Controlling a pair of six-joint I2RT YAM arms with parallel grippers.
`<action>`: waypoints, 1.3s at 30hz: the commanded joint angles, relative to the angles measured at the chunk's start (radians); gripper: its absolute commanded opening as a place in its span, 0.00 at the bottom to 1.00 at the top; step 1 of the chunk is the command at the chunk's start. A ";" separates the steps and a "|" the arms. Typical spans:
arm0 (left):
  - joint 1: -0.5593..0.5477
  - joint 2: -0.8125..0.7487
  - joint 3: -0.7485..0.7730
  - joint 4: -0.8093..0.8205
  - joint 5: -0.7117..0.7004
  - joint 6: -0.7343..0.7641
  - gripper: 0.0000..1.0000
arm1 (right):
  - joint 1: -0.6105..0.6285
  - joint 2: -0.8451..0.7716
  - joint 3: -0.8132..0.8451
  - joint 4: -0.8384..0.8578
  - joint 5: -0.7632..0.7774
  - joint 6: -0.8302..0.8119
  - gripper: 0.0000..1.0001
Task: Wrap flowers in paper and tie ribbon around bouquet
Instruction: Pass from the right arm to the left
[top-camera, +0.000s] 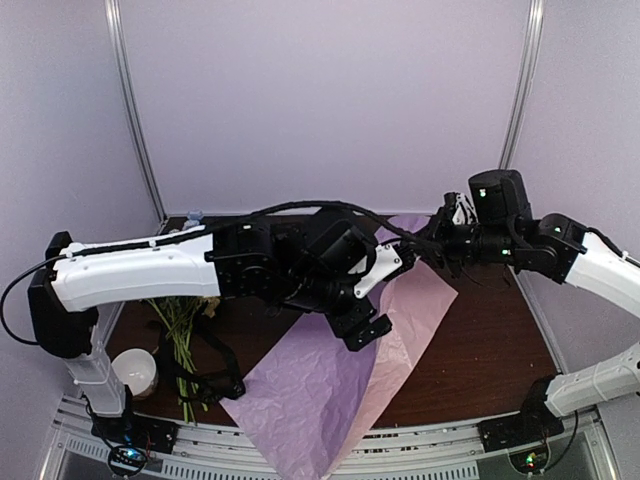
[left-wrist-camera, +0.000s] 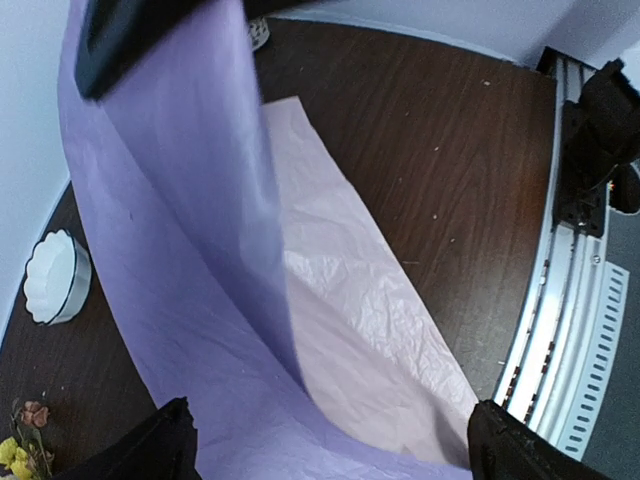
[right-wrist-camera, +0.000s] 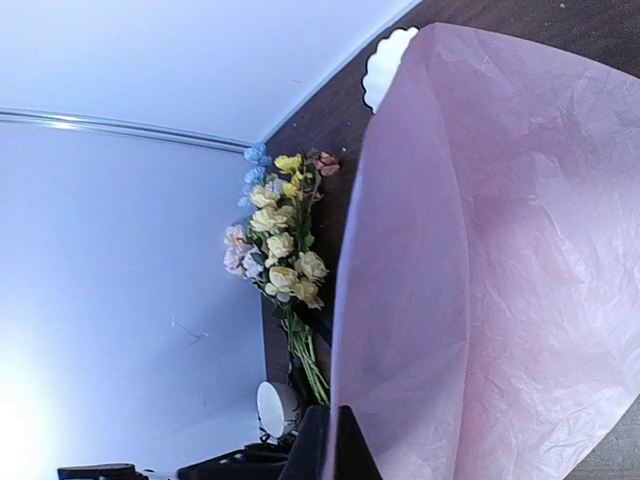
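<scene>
pale lilac walls (top-camera: 330, 100) close in a dark wooden table (top-camera: 490, 340), and little of the job shows as done.

the right gripper (right-wrist-camera: 325, 445) is clenched on a far corner of the paper (top-camera: 330, 390), its fingers pressed together with the thin sheet caught between them. from that pinch the sheet rises off the wood and curls over itself. its pale pink face turns toward the right wrist camera, and its lilac face hangs like a curtain in the left wrist view. the left gripper (left-wrist-camera: 335, 445) hangs over the middle of the sheet with its fingers spread wide and nothing between them. the paper below it lies partly flat and partly folded back, the near corner reaching the table's front edge.

outward from there, the flowers (top-camera: 180, 330) lie in a loose bundle on the table's left side, beside the paper and not on it, heads toward the back wall. what looks like the black ribbon (top-camera: 215, 378) lies loosely under their stems, untied. a small white bowl (top-camera: 135, 370) sits near the left arm's base.

judged from this, the work is at its start. the sheet is only being arranged. the flowers have yet to be laid on it, the cone rolled, and the ribbon tied.
</scene>
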 joint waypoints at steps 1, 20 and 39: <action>-0.001 0.010 -0.014 0.036 -0.136 -0.073 0.98 | 0.018 -0.032 0.010 0.043 0.102 0.078 0.00; 0.030 0.098 -0.012 0.088 -0.087 -0.058 0.83 | 0.041 -0.021 0.107 0.038 0.197 0.127 0.00; 0.647 -0.072 -0.114 0.029 0.866 -0.033 0.00 | -0.421 0.162 0.246 -0.493 0.116 -0.611 1.00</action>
